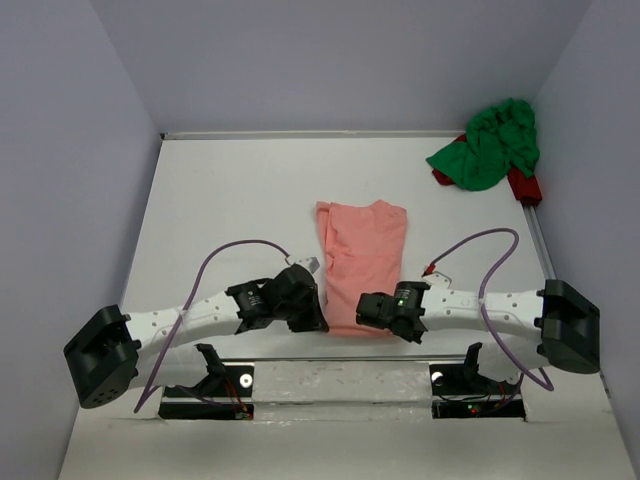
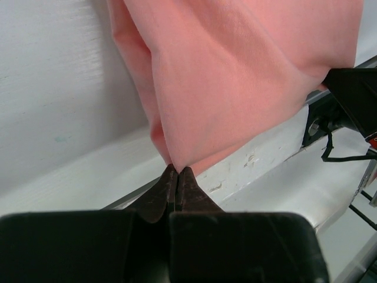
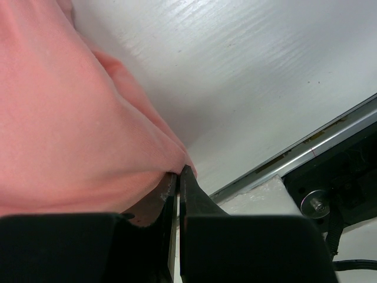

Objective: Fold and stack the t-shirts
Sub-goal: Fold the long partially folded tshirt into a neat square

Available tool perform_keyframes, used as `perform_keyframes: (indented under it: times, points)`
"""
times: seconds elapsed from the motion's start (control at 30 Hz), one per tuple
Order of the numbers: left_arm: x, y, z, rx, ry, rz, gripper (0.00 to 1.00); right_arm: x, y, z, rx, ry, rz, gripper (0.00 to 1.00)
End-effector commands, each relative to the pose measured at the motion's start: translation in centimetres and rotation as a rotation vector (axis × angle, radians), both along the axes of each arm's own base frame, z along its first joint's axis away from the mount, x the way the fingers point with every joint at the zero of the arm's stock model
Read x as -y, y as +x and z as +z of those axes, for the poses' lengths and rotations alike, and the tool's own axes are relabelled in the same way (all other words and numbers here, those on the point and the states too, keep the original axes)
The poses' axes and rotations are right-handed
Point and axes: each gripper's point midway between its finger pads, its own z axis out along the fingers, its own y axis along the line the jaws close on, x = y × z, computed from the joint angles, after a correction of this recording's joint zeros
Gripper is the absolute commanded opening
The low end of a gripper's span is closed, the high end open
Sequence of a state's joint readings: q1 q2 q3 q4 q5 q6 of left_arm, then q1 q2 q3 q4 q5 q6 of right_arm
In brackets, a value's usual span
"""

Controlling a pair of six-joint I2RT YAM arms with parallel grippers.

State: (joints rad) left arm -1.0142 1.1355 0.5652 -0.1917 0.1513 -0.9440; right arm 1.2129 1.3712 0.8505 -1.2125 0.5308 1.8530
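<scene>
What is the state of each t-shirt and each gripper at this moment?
salmon pink t-shirt: folded lengthwise into a narrow panel on the table, near corners pinched by both grippers.
green t-shirt: not folded, crumpled in a heap at the far right corner.
left gripper: jaws shut on the salmon pink t-shirt's near left corner.
right gripper: jaws shut on its near right corner.
</scene>
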Motion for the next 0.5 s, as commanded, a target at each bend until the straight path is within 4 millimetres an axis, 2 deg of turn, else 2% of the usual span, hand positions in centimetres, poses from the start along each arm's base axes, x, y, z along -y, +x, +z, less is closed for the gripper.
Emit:
perform_keyframes:
  times: [0.0,0.1,0.27,0.33,0.37,0.4,0.47]
  points:
    - [-0.9,-0.4,0.0,0.012,0.031,-0.02,0.0,3.4,0.5,3.0,0.051,-0.162,0.073,0.0]
    - [-0.6,0.6,2.1,0.055,0.032,-0.008,0.0,3.4,1.4,4.4,0.1,-0.187,0.098,0.0]
    - [-0.2,2.6,5.4,0.145,0.07,-0.001,0.0,1.9,3.8,7.5,0.186,-0.229,0.191,0.0]
    - [0.5,3.7,7.0,0.181,0.08,-0.014,0.0,1.3,4.9,8.9,0.226,-0.254,0.225,0.0]
    - [0.9,4.0,7.6,0.193,0.077,-0.02,0.0,1.4,5.2,8.9,0.235,-0.274,0.236,0.0]
    - [1.3,5.2,9.0,0.239,0.078,-0.014,0.0,1.4,6.1,9.5,0.224,-0.306,0.264,0.0]
    - [1.9,6.7,9.1,0.248,0.102,-0.013,0.0,1.2,7.7,10.2,0.224,-0.334,0.318,0.0]
